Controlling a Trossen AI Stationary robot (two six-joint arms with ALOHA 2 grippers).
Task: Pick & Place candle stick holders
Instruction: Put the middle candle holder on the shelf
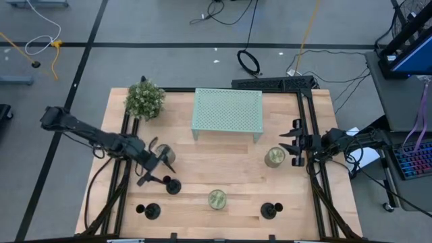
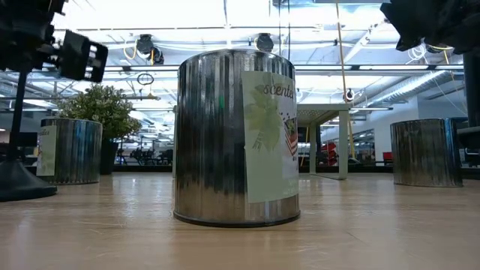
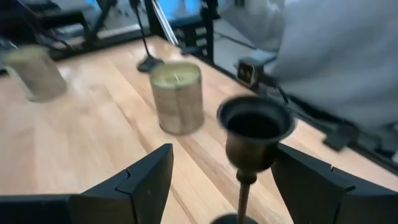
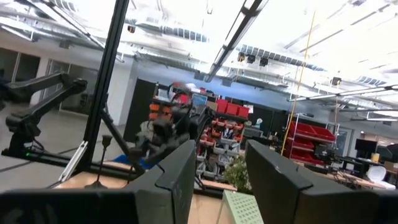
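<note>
Three dark candle stick holders stand on their disc bases on the wooden table: one left of centre, one near the front left, one near the front right. My left gripper is open. In its wrist view its gripper has one finger on either side of the first holder's cup and stem. I cannot tell whether they touch it. That holder's base shows at the left of the low view. My right gripper waits open at the table's right side.
Three greenish-gold jars stand on the table: front centre, left by my left gripper, and right. A pale green perforated rack and a small potted plant stand at the back.
</note>
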